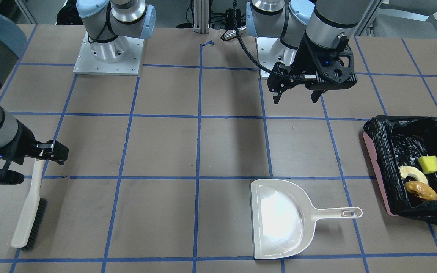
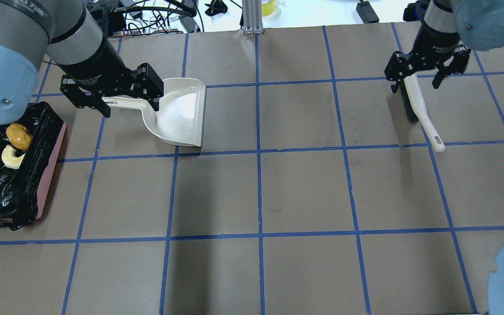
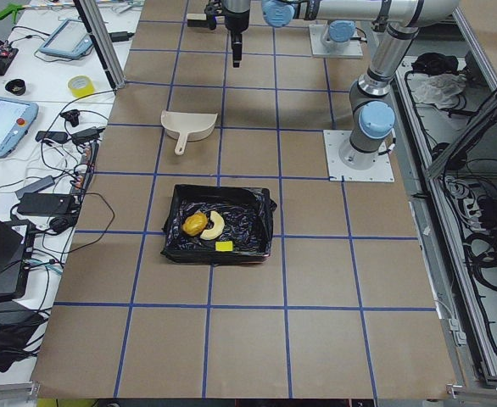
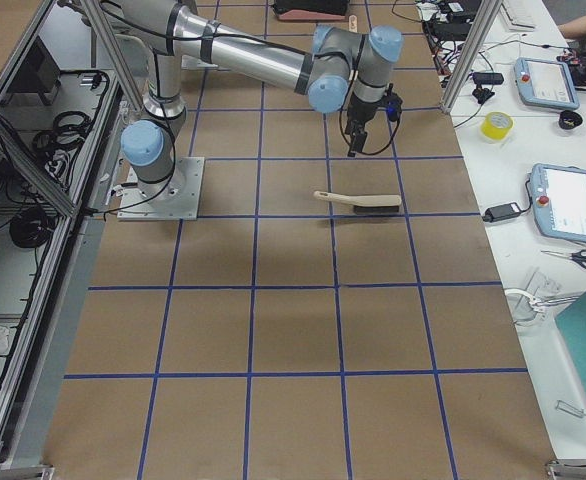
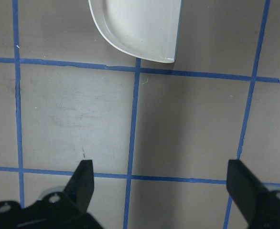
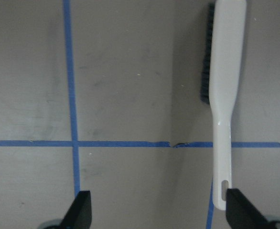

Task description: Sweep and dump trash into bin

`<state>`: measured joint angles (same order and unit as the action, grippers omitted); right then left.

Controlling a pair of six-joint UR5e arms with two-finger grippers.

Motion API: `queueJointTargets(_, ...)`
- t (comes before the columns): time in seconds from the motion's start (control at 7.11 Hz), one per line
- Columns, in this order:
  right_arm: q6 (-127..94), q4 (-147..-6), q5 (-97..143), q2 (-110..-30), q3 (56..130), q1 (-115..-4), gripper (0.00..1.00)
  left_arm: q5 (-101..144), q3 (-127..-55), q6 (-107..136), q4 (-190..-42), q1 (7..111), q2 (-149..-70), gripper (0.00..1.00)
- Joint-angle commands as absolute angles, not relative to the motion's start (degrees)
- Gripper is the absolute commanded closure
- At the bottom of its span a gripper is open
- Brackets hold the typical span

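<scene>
Finding trash (image 1: 420, 190) inside bin (image 1: 379, 151), 3 o'clock of dustpan (image 1: 279, 216). Noting left gripper (image 1: 294, 99), right gripper (image 6: 159, 210) gaping, holding nothing. Judging nothing left.

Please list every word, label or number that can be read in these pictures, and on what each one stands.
None can be read.
Faint print above the left gripper: too blurred to read.
The dustpan, brush and bin show no text.

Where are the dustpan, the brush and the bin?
dustpan (image 1: 279, 218): front-facing view, on its pan floor.
brush (image 1: 29, 212): front-facing view, on its white back.
bin (image 1: 383, 151): front-facing view, on its bag-covered side rim.
</scene>
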<state>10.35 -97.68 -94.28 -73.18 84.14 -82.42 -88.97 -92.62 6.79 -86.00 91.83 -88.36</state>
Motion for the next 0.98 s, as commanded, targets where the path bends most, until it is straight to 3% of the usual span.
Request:
queueJointTargets(0.0, 10.1, -98.3, -87.3, -76.7, 82.6, -87.4, 0.00, -89.5, -92.9, 6.9, -86.2, 92.0, -87.8, 0.00)
queueJointTargets(0.28, 10.0, -94.7, -86.2, -78.0, 83.9, -87.3, 0.00, -90.2, -92.9, 6.4, -86.4, 92.0, -87.5, 0.00)
queueJointTargets(0.84, 4.1, -92.0, -86.3, -88.3, 86.5, -88.2, 0.00, -90.6, -93.1, 5.3, -86.7, 91.9, -87.1, 0.00)
